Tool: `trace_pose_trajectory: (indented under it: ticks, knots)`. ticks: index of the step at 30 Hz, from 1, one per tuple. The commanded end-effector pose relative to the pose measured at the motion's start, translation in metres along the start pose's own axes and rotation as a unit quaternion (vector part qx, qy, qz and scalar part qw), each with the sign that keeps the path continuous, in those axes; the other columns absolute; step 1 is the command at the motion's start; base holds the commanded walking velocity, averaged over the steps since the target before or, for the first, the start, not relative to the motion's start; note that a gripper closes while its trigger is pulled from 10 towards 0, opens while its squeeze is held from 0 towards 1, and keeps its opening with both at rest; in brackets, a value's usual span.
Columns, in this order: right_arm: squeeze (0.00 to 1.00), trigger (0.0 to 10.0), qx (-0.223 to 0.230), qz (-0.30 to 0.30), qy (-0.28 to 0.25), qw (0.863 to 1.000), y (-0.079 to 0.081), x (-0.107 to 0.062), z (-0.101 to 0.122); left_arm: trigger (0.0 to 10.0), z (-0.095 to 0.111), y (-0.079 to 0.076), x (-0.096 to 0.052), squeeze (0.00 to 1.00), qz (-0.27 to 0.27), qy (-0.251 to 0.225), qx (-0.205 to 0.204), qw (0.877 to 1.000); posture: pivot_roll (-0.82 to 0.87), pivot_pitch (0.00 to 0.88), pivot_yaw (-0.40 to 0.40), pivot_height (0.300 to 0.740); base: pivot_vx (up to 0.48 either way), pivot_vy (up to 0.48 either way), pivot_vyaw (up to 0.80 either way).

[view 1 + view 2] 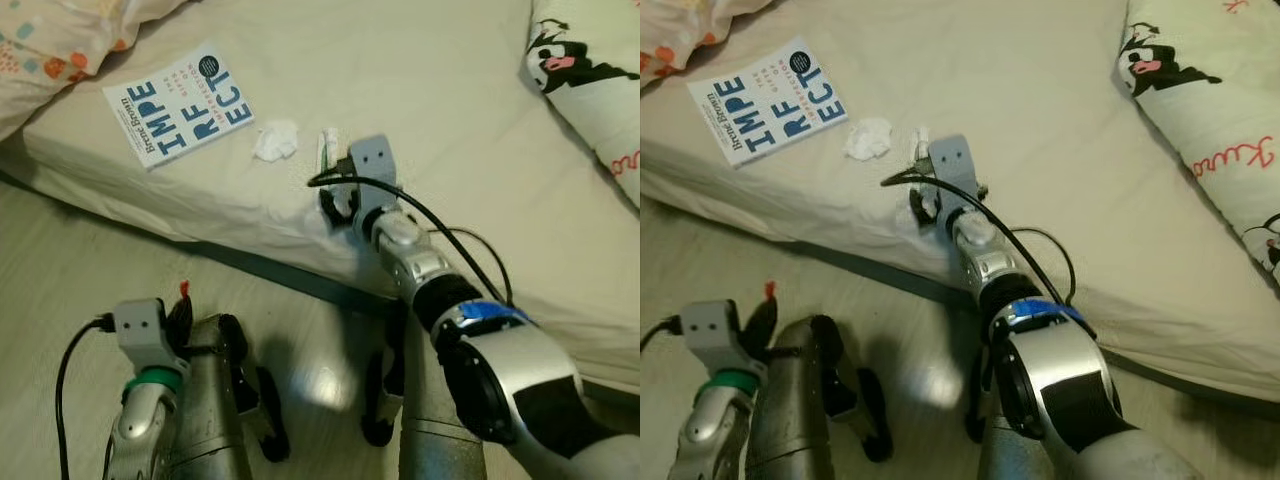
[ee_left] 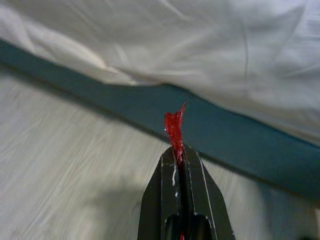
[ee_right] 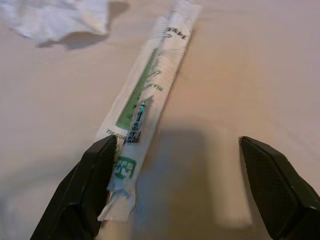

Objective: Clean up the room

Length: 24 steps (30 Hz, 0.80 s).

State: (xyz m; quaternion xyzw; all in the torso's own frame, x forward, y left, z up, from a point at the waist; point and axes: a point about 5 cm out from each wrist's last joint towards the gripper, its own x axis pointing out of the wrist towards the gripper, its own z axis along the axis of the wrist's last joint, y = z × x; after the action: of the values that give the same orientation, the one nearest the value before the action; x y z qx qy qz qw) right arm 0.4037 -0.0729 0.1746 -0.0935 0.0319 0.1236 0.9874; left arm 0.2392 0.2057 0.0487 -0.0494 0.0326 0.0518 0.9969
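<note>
The right gripper [image 3: 177, 187], fingers spread wide, hovers over bare cream bedsheet [image 1: 450, 120] near the mattress's front edge, one finger touching the long white-and-green paper wrapper [image 3: 147, 95]. A crumpled white tissue [image 1: 275, 141] lies just beside it, a white paperback with teal lettering [image 1: 180, 105] nearer the front left corner. The left gripper [image 2: 179, 152], clamped on a red scrap [image 2: 174, 127], sits low before the dark bed base [image 2: 240, 135].
</note>
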Motion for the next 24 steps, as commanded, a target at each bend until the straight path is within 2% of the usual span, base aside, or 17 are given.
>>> trace_pose_trajectory:
  ticks: [1,7,8,9,10,12,17,24]
  knots:
    - [0.00,10.0,0.012,-0.003,0.019,1.000,0.002,-0.001,-0.007,10.0,-0.009,-0.001,-0.009,0.00,0.002,0.024,0.001,1.000,0.05,0.434,0.033,0.498,0.000,0.000,0.00]
    - [0.00,10.0,0.033,0.020,0.012,0.999,0.008,0.002,0.002,10.0,-0.009,-0.005,-0.014,0.00,0.000,0.031,-0.001,1.000,0.05,0.447,0.031,0.498,0.000,0.000,0.00]
    - [0.00,8.0,0.034,0.037,0.014,0.999,0.013,0.002,0.003,10.0,-0.009,-0.006,-0.015,0.00,-0.001,0.033,-0.001,0.999,0.05,0.455,0.029,0.498,0.000,0.000,0.00]
    - [0.00,8.0,0.034,0.037,0.014,0.999,0.013,0.002,0.003,10.0,-0.009,-0.006,-0.015,0.00,-0.001,0.033,-0.001,0.999,0.05,0.455,0.029,0.498,0.000,0.000,0.00]
    - [0.00,0.0,0.036,0.052,0.012,0.998,0.018,0.003,0.005,10.0,-0.009,-0.006,-0.017,0.00,-0.001,0.035,-0.001,0.999,0.05,0.462,0.027,0.498,0.000,0.000,0.00]
    - [0.00,0.0,0.046,0.076,0.009,0.996,0.026,0.003,0.008,10.0,-0.008,-0.006,-0.020,0.00,-0.001,0.039,0.001,0.999,0.05,0.465,0.027,0.498,0.000,0.000,0.00]
    - [0.00,0.0,0.050,0.090,0.005,0.995,0.029,0.003,0.011,10.0,-0.007,-0.005,-0.022,0.00,0.000,0.042,0.003,0.999,0.05,0.473,0.026,0.498,0.000,0.000,0.00]
    - [0.00,0.0,0.032,0.077,0.017,0.996,0.025,0.003,0.009,10.0,-0.007,-0.006,-0.024,0.00,0.001,0.047,0.003,0.999,0.04,0.478,0.027,0.498,0.000,0.000,0.00]
